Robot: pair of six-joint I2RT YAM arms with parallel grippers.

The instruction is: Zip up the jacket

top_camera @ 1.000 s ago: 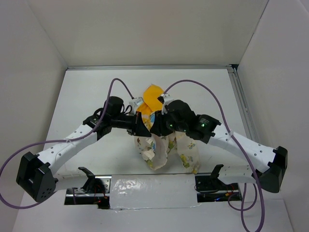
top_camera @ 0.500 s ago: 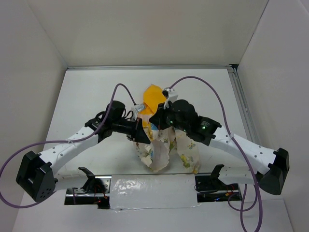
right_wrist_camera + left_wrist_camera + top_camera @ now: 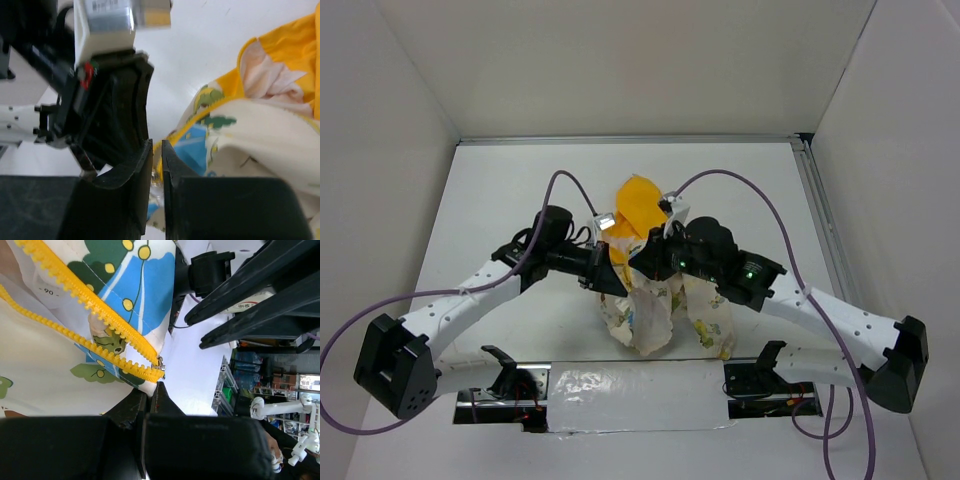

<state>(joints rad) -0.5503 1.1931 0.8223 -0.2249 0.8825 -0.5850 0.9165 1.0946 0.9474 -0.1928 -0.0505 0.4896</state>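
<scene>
The right pincer holds nothing, and the left pincer [image 3: 151, 392] pinches the jacket [image 3: 645, 315] by its zip [image 3: 100, 311]. Such a thin hold may slip, leaving the zip open.

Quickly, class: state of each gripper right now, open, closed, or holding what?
Left gripper: closed on the jacket, beside the lower end of its zipper.
Right gripper: slightly open, holding nothing.
</scene>
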